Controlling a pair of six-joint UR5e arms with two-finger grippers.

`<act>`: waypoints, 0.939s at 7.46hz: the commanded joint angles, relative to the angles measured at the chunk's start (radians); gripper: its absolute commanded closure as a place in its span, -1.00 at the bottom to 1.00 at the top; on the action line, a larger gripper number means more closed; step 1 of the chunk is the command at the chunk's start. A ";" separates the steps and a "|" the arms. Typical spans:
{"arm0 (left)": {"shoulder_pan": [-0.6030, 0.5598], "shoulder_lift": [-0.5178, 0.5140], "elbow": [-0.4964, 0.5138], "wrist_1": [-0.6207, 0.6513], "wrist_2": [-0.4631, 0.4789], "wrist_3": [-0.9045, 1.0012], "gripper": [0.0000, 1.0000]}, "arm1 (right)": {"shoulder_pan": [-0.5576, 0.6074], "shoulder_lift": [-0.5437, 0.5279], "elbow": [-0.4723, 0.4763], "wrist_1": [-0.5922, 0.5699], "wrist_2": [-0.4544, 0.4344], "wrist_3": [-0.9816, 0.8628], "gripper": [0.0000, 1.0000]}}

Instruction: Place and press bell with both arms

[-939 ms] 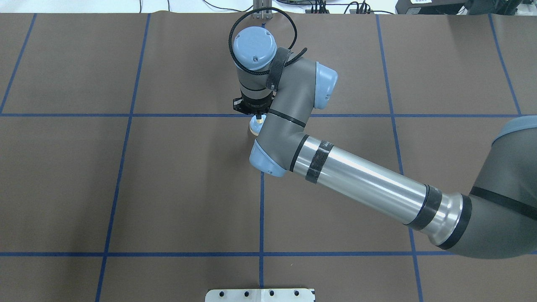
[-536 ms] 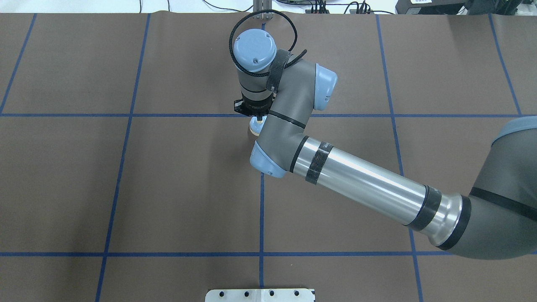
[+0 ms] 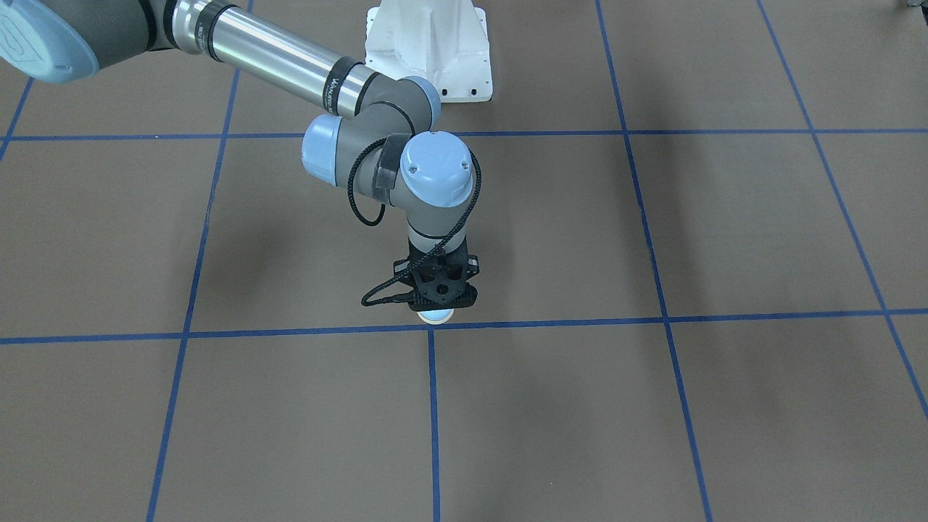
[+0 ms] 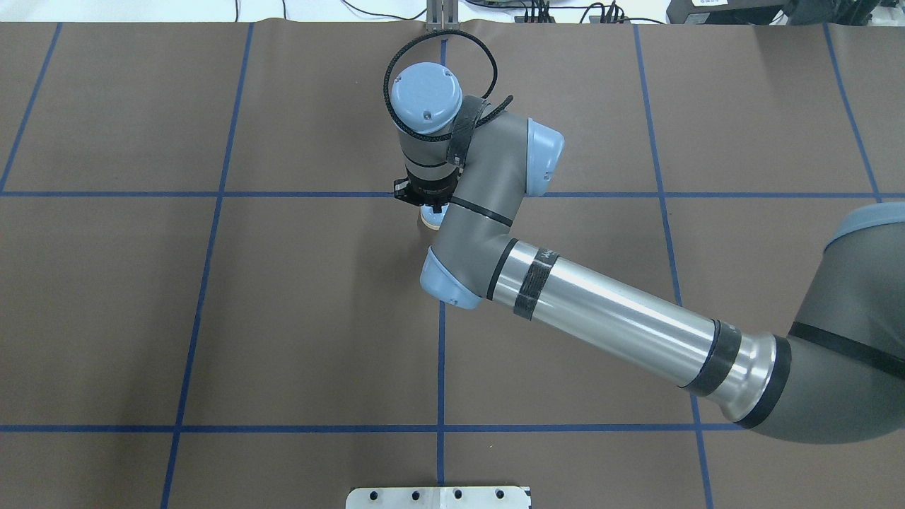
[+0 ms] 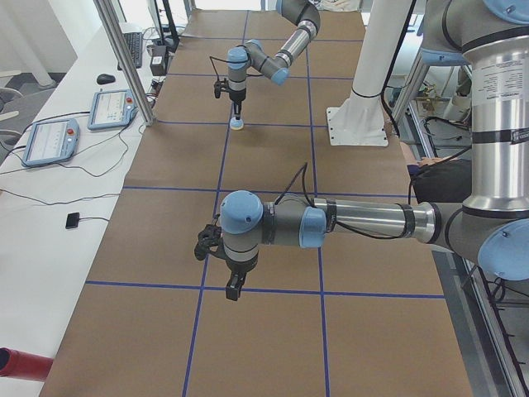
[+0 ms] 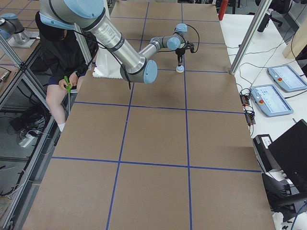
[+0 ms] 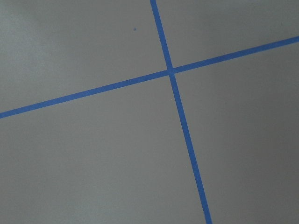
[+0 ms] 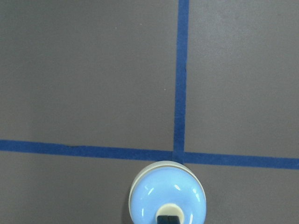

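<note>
**gridfan:** Right by a crossing of blue tape lines [image 8: 180, 93] on the brown table cover [image 4: 318, 318] sits the small light-blue dome-shaped call bell with the cream base and button [image 8: 149, 198], upright. Straight over it hangs the right arm's black skeletal two-finger gripper [image 8: 168, 219], fingers drawn together, tips down at the button. Can't tell if it's pinching the button or just resting on it.

**bolt_head:** Looks light and hard to me. Glossy dome, so I'd guess the sides are slippery. Best hold is probably the button stem or the base rim. A press should go dead centre or it may skate on the cover. Other arm?

**gridfan:** Well apart from the bell, the left arm's black gripper [image 5: 235, 289] hovers over another tape crossing. Only the side view shows it, so I can't tell whether it's spread or closed.
</note>
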State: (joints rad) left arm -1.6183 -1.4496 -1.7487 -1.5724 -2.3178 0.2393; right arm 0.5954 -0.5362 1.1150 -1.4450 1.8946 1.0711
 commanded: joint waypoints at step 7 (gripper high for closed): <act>0.002 0.002 0.000 -0.008 -0.008 -0.100 -1.00 | 0.156 -0.205 0.325 -0.029 0.134 -0.025 -0.98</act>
State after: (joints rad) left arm -1.6162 -1.4483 -1.7415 -1.5747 -2.3230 0.2074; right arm 0.6909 -0.6339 1.3264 -1.4702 1.9683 1.0610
